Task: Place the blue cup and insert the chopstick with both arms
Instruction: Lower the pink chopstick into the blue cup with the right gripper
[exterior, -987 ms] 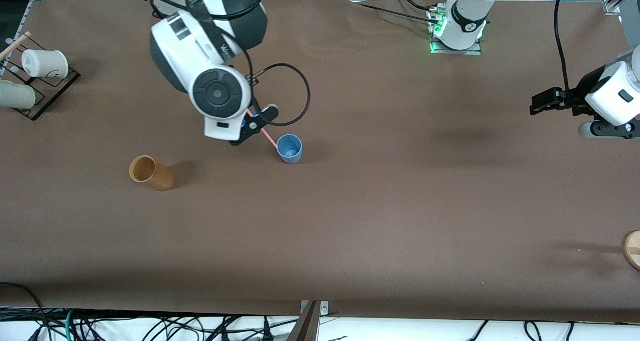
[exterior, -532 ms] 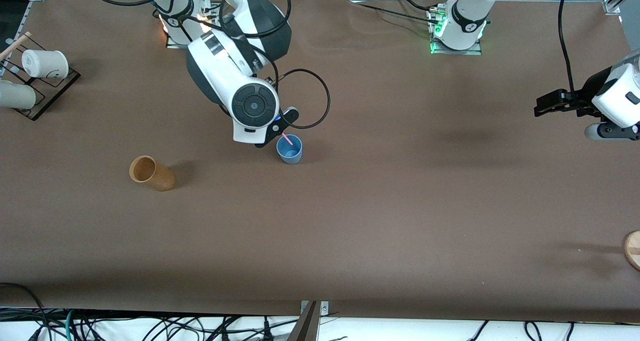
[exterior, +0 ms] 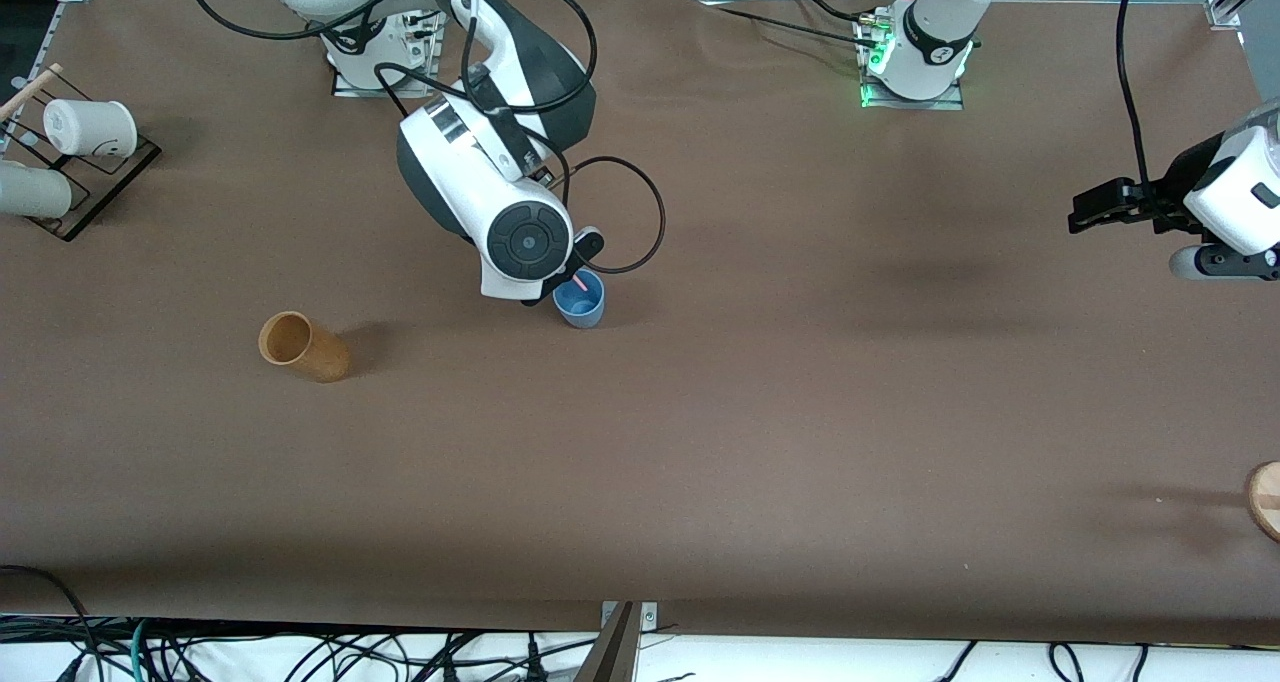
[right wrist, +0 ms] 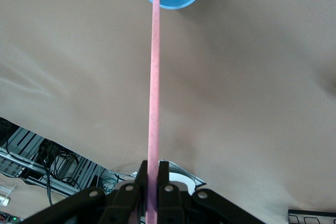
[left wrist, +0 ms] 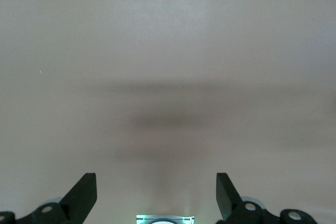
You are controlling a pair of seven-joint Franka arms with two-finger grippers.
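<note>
Since a second ago, your right gripper point(exterior: 572, 280) has shifted over the blue cup point(exterior: 579, 299) at centre-left, pinching the chopstick point(right wrist: 154, 93); the tip sits at its mouth. Your left gripper point(exterior: 1085, 207) waits spread at right edge.

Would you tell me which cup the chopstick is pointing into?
The blue cup: the chopstick, held by the right gripper, points into it, not the tan cup.

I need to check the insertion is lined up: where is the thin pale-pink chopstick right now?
The thin pale-pink chopstick is clamped in the right gripper, its free end over the mouth of the small matte-blue cup, which stands upright on the brown table.
</note>
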